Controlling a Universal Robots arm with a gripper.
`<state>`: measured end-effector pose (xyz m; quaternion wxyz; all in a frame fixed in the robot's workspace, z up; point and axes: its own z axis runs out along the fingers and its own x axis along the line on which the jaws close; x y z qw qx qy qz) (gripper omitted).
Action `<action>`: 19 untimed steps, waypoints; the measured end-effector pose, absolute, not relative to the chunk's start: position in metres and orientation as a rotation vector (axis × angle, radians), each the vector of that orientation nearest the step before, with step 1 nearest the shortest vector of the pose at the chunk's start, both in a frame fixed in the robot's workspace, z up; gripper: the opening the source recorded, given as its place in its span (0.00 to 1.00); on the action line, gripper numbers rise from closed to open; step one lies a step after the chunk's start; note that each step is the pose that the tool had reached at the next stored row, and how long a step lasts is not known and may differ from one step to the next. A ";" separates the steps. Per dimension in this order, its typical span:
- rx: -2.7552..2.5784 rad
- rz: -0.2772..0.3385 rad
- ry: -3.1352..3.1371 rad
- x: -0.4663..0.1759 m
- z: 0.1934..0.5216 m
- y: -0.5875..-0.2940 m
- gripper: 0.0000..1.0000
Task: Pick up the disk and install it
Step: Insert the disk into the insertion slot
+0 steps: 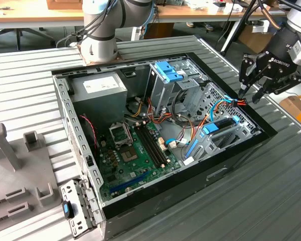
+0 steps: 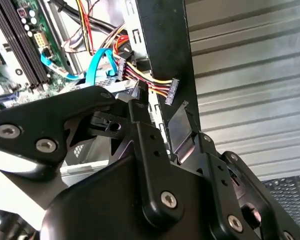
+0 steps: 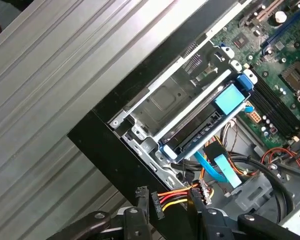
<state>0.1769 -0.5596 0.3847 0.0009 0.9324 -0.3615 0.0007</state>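
The disk [image 1: 221,124], black with blue rails and blue end tabs, lies flat in the low metal bay at the corner of the open computer case on the exterior view's right. In the first wrist view the disk [image 3: 200,135] sits inside that bay under a metal bar. My gripper [image 1: 249,96] hovers just above that corner, open. A power cable [image 3: 177,196] with red, orange and yellow wires runs across the gap of the gripper [image 3: 169,202]. In the second wrist view its black connector [image 2: 172,92] hangs just past the gripper [image 2: 160,107].
The case [image 1: 231,165] lies open on a ribbed grey table. Inside are a tall grey cage with a blue latch [image 1: 168,70], a power supply [image 1: 98,88] and the motherboard [image 1: 135,150]. A grey bracket with a blue clip [image 1: 75,206] lies outside, toward the exterior view's left.
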 end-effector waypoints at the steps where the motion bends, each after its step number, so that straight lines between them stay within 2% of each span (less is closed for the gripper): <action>1: 2.941 0.002 -1.101 0.177 0.384 -0.560 0.44; 9: 3.019 0.002 -0.863 0.182 0.380 -0.560 0.44; 19: 3.049 -0.010 -0.858 0.184 0.378 -0.569 0.44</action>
